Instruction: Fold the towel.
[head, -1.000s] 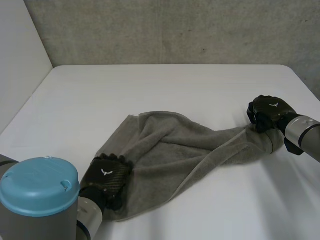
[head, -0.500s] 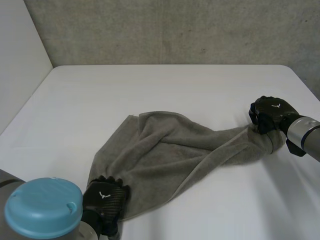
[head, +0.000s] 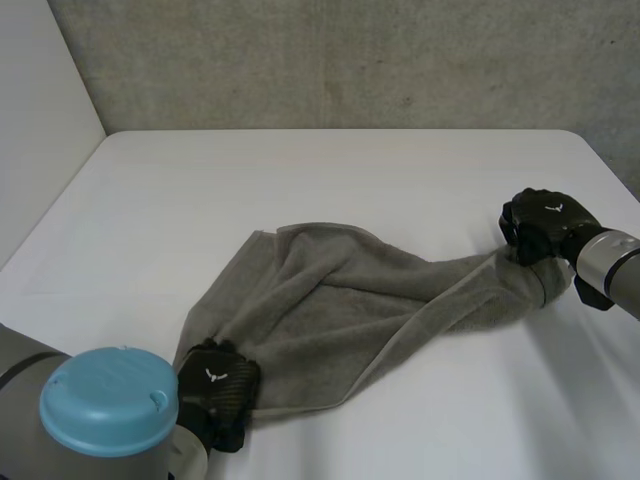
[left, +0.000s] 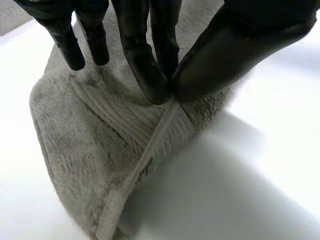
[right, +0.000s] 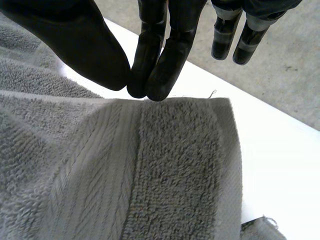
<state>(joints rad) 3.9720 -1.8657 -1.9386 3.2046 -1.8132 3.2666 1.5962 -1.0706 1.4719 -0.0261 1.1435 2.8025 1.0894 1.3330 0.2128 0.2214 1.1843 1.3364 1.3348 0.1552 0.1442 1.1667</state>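
Note:
A grey towel (head: 340, 310) lies rumpled and stretched across the white table (head: 330, 180), from the near left to the right edge. My left hand (head: 218, 392) sits at the towel's near left corner. In the left wrist view its fingers (left: 147, 75) and thumb pinch the ribbed hem of the towel (left: 125, 130). My right hand (head: 542, 226) is at the towel's far right end, lifted a little off the table. Its thumb (right: 80, 42) and fingers pinch the top edge of the towel (right: 150, 165) near a corner.
The left arm's light-blue cap (head: 108, 400) stands at the near left, close to the towel's corner. A grey wall (head: 350, 60) runs behind the table. Bare table lies beyond the towel and at the near right.
My left hand slid back toward me along the towel's left edge to its near corner and closed its fingers on the hem. The right hand moved very slightly right, holding its grip.

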